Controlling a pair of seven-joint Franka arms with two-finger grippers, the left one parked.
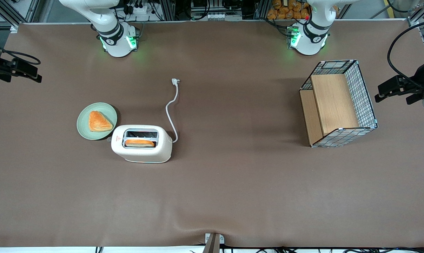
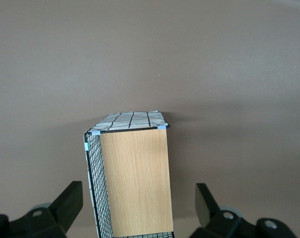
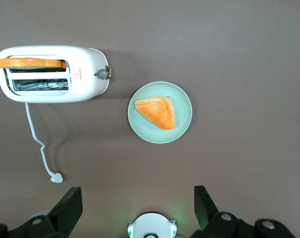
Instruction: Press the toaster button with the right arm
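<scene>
Brown cloth covers the table (image 1: 233,196) edge to edge.

- Right arm (image 1: 110,31): base stands at the table edge farthest from the front camera. Its gripper (image 3: 136,191) hangs high over the working arm's end of the table. Fingers (image 3: 68,206) spread wide, nothing between them, well apart from the toaster.
- Green plate (image 1: 84,128): carries a triangular orange pastry (image 1: 99,121). It sits just beside the toaster's narrow end, slightly farther from the front camera.
- Toaster button (image 1: 109,139): small grey nub sticking out of the narrow end that faces the plate, close to the red mark. Nothing touches it.
- Toaster (image 1: 141,153): cream-white, upright. One toast slice (image 1: 139,143) stands in the slot nearer the front camera.
- White cord (image 1: 170,112): runs from the toaster's other narrow end away from the front camera and ends in a plug (image 1: 175,81) lying loose on the cloth.
- Wire crate (image 1: 364,91) with wooden panels: toward the parked arm's end, well apart from the toaster.
</scene>
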